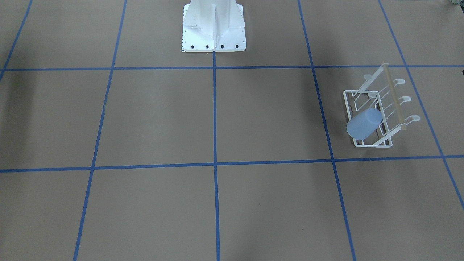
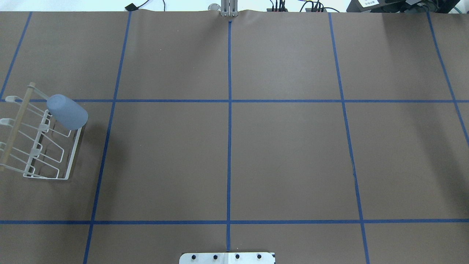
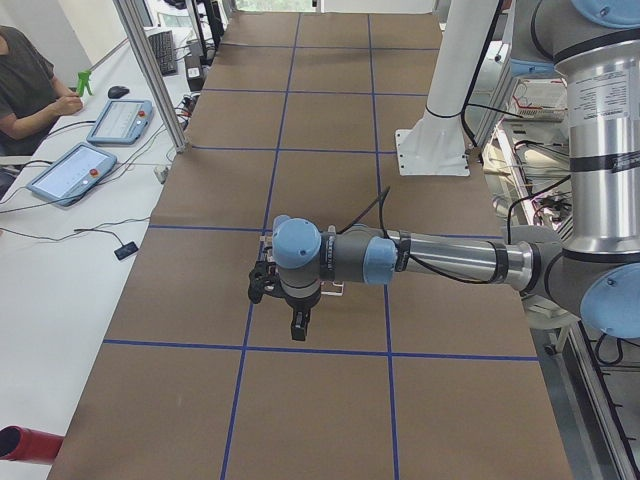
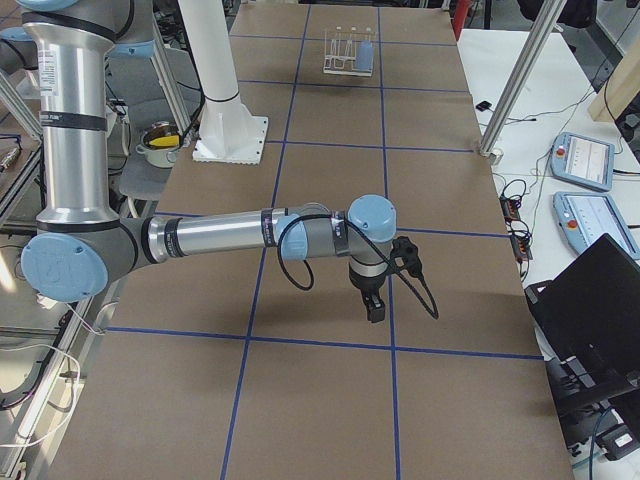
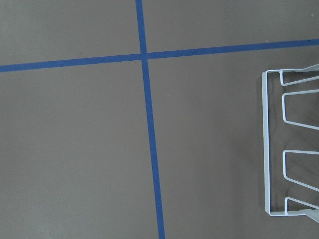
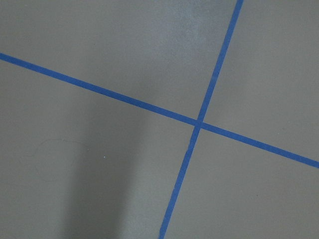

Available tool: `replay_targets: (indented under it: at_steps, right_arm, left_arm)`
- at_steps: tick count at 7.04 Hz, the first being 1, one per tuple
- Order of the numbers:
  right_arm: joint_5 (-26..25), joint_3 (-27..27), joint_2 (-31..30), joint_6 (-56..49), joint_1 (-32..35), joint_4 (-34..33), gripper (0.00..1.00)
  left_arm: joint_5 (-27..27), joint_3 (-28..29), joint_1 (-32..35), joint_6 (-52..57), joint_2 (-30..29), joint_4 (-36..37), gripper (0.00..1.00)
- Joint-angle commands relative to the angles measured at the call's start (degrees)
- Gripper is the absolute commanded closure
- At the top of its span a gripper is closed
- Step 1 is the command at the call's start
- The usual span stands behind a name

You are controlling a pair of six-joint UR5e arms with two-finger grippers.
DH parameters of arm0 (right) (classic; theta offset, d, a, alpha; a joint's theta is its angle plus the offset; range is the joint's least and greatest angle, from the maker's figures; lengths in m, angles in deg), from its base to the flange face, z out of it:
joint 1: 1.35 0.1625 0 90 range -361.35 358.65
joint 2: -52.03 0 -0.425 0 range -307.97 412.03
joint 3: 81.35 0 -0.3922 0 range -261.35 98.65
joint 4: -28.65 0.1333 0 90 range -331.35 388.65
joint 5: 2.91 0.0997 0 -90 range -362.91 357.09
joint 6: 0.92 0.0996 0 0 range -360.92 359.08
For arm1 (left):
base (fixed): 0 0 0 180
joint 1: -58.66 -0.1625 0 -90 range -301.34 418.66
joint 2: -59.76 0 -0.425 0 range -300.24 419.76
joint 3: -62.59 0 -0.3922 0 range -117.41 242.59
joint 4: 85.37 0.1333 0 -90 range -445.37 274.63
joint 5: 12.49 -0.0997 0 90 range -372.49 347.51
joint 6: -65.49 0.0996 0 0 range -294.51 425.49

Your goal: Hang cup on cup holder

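The light blue cup [image 1: 364, 124] rests tilted on the end of the white wire cup holder [image 1: 368, 144], over one of its inner prongs. In the overhead view the cup [image 2: 67, 111] and the holder [image 2: 73, 154] stand at the table's far left. They show small and far in the exterior right view [image 4: 348, 50]. The left wrist view shows only the holder's base frame [image 5: 265, 149]. My left gripper [image 3: 292, 328] points down above the table, and I cannot tell whether it is open or shut. My right gripper [image 4: 375, 308] also points down; its state cannot be told.
The white bolted pedestal [image 1: 214, 32] stands at the table's robot side, also in the overhead view [image 2: 227, 257]. Blue tape lines form a grid on the brown table. An operator [image 3: 25, 90] sits at a side desk with tablets [image 3: 75, 170].
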Motion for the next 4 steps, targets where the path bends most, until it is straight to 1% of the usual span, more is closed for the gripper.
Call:
replay_targets:
  at_steps: [1,4]
  right_arm:
    - [0.19,0.04,-0.02,0.00,-0.07,-0.10,0.00]
    - [-0.16,0.04,0.07,0.00,-0.08,-0.01,0.00]
  left_arm:
    - [-0.38,-0.07,0.06,-0.53,-0.02,-0.20,0.01]
    - [-0.47,-0.07,0.06,-0.44,-0.02,-0.20,0.01]
